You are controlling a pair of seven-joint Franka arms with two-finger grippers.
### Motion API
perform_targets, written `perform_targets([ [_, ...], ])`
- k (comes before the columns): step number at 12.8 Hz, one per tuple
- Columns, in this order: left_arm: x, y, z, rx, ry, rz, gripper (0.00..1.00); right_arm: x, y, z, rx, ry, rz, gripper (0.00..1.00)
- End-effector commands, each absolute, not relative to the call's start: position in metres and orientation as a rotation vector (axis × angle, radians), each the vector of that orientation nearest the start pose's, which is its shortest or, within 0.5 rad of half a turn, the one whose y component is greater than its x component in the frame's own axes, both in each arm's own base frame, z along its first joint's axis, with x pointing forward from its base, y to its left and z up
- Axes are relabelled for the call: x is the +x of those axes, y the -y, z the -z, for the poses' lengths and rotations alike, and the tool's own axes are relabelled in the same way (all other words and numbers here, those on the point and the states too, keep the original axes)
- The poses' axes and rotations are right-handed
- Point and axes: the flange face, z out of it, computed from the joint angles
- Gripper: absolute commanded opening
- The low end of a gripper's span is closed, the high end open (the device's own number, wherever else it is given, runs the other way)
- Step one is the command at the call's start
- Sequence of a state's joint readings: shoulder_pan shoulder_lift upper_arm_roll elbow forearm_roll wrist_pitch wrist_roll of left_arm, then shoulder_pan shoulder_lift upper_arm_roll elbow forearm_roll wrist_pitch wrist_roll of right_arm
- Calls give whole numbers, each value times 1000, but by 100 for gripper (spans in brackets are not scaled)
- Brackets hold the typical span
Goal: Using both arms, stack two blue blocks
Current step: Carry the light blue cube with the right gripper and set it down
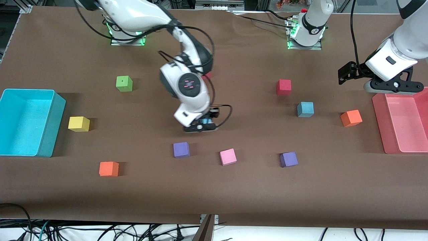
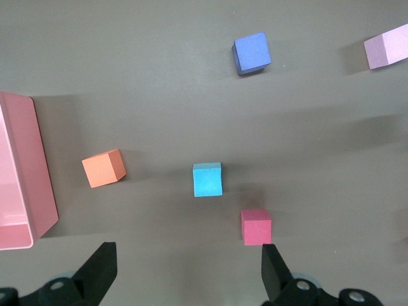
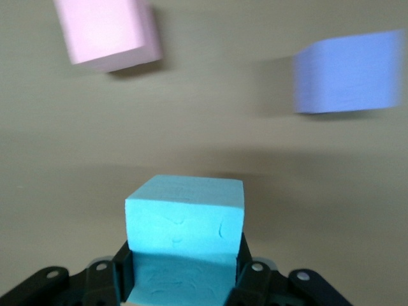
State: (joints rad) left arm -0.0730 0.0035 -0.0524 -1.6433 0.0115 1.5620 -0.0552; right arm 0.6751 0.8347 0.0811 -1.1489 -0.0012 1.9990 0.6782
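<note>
- Right pincer [image 1: 200, 124], low over mid-bench, is clamped on one blue block [image 3: 185, 217]; a purple cube [image 1: 181, 149] and a pink cube [image 1: 228, 156] lie at its 6 o'clock.
- Second blue block [image 1: 305, 109] rests at its 3 o'clock, beside the red cube [image 1: 284, 87].
- Step: carrying; next, I judge, centre above that block, then lower.
- Left pincer [image 2: 188, 271] waits, jaws wide, empty, by the pink bin [image 1: 401, 124].
- Brown bench [image 1: 234, 194] cover; cables along the edge.

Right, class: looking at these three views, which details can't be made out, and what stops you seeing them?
- Front view: the held blue block is almost fully hidden by the right tool and wrist.
- Right wrist view: the pink block and purple block are blurred, and the pink one is cut off by the edge.
- Left wrist view: the pink bin is cut off by the edge.
</note>
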Motion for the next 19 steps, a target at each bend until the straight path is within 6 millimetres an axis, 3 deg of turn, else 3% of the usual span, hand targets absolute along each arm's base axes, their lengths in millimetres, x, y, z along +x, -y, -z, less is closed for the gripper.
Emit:
perform_targets([
  [1, 545, 69, -595, -3143, -120, -139, 100, 565, -554, -274, -3032, 6, 43, 36],
  [3, 545, 69, -595, -3143, -123, -139, 100, 549, -575, -257, -2997, -14, 64, 38],
  [4, 545, 69, -595, -3143, -120, -139, 100, 548, -576, -255, -2996, -12, 64, 40],
  [7, 545, 69, -595, -3143, -123, -139, 100, 545, -572, -231, -3028, -12, 34, 44],
  [10, 545, 69, -595, -3143, -123, -139, 100, 546, -549, -205, -3071, -44, -37, 44],
  [13, 545, 69, -595, -3143, -123, -139, 100, 545, -547, -201, -3071, -72, -48, 47],
  [14, 545, 69, -595, -3143, -123, -139, 100, 544, -547, -200, -3069, -72, -45, 58],
  [15, 545, 69, -595, -3143, -123, -139, 100, 545, -546, -202, -3066, -79, -46, 85],
  [16, 545, 69, -595, -3143, -123, -139, 100, 546, -547, -210, -3051, -88, -45, 100],
  [19, 545, 69, -595, -3143, -123, -139, 100, 558, -541, -257, -3001, -124, -29, 100],
])
